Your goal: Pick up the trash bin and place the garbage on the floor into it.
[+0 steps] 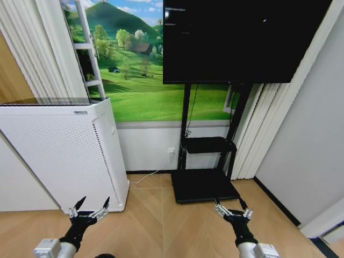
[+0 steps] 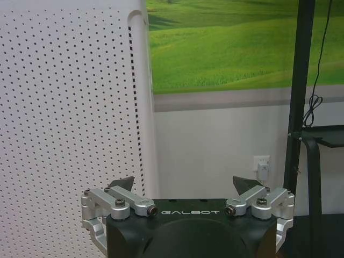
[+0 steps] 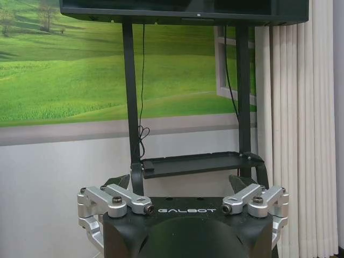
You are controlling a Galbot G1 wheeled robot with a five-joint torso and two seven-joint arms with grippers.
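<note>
Above the floor (image 1: pixel 161 226), left gripper (image 1: pixel 90 206) and right gripper (image 1: pixel 230 206) reach forward, spread wide, empty.

The floor (image 1: pixel 156 215) is laid with light tan wood-look planks in a chevron pattern, the boards meeting in angled seams that run away from the camera toward the wall. It lies flat across the lower part of the head view, and a thin dark strip edges it at the right.
</note>
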